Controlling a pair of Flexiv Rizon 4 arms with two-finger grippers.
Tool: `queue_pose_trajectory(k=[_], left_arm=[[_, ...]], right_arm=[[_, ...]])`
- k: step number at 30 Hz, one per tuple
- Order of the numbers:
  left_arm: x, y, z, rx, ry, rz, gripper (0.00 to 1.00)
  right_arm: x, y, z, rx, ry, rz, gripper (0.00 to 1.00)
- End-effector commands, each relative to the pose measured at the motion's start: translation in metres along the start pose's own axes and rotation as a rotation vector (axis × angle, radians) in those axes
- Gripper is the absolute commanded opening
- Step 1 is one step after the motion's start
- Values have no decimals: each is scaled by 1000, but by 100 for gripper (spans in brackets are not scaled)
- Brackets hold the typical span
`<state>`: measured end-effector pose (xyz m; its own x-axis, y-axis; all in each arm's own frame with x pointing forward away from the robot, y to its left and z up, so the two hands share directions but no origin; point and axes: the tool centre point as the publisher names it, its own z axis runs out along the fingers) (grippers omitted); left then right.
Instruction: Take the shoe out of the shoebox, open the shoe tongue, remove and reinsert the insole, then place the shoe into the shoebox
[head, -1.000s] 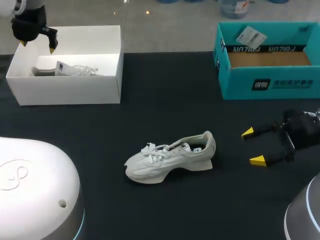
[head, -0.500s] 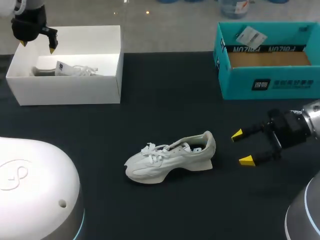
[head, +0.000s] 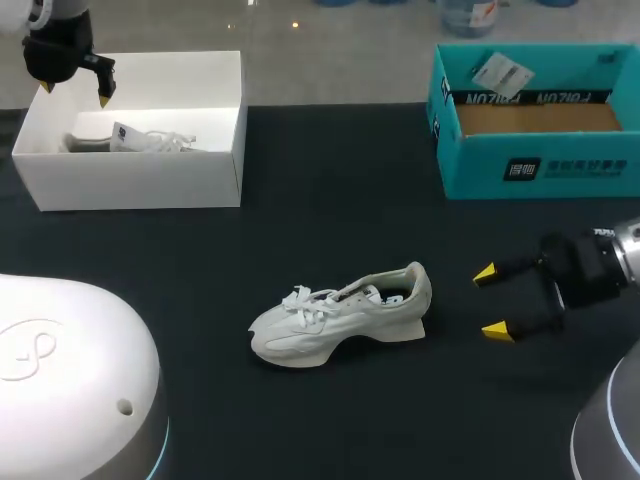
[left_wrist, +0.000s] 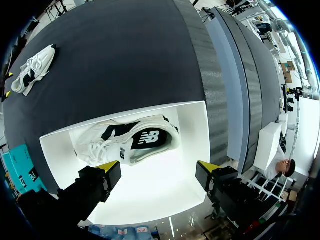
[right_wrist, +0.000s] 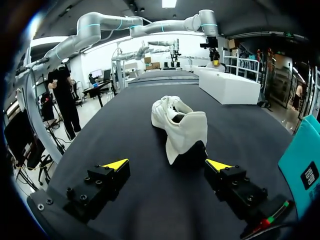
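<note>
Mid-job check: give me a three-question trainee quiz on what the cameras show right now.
1. True or false: the shoe on the table lies inside the teal box.
2. The right end effector is: A) shut on the heel; B) open, apart from the heel; C) gripping a lace.
3. What lies in the white shoebox under the left end effector?
Key: 1 false; 2 B; 3 another shoe.

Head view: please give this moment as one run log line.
shoe: upright on table; left gripper: open, above white box; right gripper: open, facing shoe heel, not touching
</note>
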<state>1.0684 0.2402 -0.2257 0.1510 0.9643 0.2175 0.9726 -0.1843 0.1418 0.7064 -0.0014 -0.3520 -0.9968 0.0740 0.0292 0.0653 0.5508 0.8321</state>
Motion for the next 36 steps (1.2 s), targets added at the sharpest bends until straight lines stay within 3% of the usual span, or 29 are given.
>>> queue_pose_trajectory(k=[1, 16, 36], left_arm=[[0, -1, -1, -2, 1, 1, 100], [0, -1, -1, -2, 1, 1, 100], [0, -1, -1, -2, 1, 1, 100]], right_arm=[[8, -3, -11, 15, -81, -19, 100], [-4, -15, -21, 13, -120, -50, 100], [-4, -15, -23, 29, -156, -8, 100]])
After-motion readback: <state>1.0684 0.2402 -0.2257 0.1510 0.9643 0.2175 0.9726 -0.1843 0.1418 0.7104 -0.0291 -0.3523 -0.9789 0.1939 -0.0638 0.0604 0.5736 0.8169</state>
